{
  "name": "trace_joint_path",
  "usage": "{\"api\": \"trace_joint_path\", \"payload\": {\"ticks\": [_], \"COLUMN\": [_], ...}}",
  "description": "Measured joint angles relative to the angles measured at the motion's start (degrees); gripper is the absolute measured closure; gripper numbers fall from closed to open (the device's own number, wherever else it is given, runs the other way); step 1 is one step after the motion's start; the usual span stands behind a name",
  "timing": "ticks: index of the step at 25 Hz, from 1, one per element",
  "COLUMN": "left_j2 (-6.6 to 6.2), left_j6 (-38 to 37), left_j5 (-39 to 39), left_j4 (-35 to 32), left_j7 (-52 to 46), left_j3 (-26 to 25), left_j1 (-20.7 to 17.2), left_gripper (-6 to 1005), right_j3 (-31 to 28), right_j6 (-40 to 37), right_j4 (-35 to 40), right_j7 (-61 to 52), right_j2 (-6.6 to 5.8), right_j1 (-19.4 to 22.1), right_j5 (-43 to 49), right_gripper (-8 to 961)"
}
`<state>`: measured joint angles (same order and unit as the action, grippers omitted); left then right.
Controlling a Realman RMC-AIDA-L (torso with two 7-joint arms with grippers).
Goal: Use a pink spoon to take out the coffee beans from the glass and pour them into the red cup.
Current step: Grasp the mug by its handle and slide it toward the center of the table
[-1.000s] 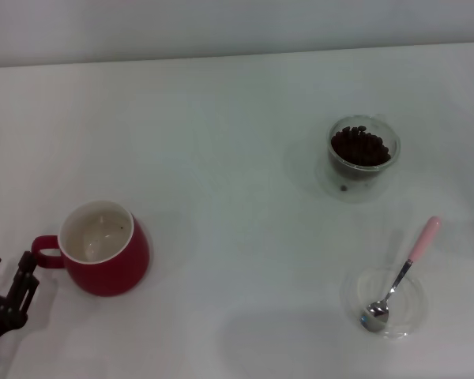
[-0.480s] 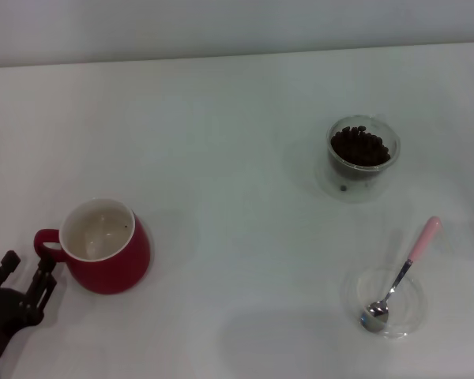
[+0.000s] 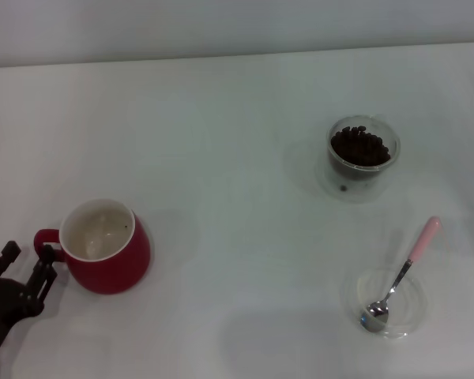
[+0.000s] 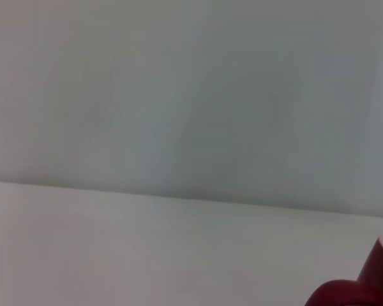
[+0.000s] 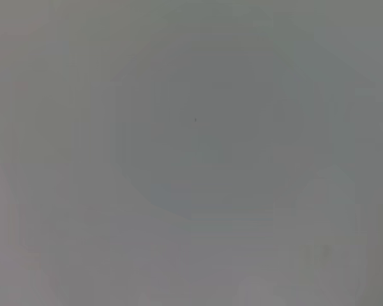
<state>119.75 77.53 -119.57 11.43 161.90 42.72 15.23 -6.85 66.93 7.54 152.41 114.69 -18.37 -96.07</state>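
One arm only was at work: the left end effector, black, sat low at the near left corner of the white worktop, its fingers spread apart and empty. Over the last second it had come up from the corner edge toward the loop handle of the rounded deep red ceramic mug, and in the last half second barely shifted; one finger stood just beside the handle, contact not clear. The mug had moved slightly. My reading: the left arm was settling to steady the mug, so scooping had not begun.

The right end effector was not in any view; the right wrist view showed only a grey blur.

The small teaspoon with metal bowl and pale pink handle lay untouched, bowl resting in a shallow clear round dish at the near right, handle angled away over the rim. It was well apart from the left end effector, across the worktop. The heap of dark roasted coffee beans filled the small clear double-walled glass cup, farther back on the right, beyond the spoon. The mug's white inside looked empty of beans.
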Motion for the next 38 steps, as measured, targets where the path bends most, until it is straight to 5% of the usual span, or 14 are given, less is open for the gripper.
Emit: {"api": "trace_joint_path", "payload": {"ticks": [17, 38], "left_j2": [0.13, 0.23], "left_j6": [-1.28, -1.41], "left_j5": [1.48, 1.62], "left_j4": [-2.88, -2.76], "left_j7": [0.08, 0.04], "left_j3": [-0.01, -0.27], "left_j1": [1.46, 2.00], "left_gripper": [436, 716], "right_j3": [0.26, 0.26], "right_j6": [0.57, 0.56], "right_j4": [-0.16, -0.86], "right_j7": [-0.38, -0.43], "right_j2": [0.00, 0.01], "right_j1": [-0.02, 0.51], "right_j5": [0.00, 0.00], "right_gripper": [146, 146]}}
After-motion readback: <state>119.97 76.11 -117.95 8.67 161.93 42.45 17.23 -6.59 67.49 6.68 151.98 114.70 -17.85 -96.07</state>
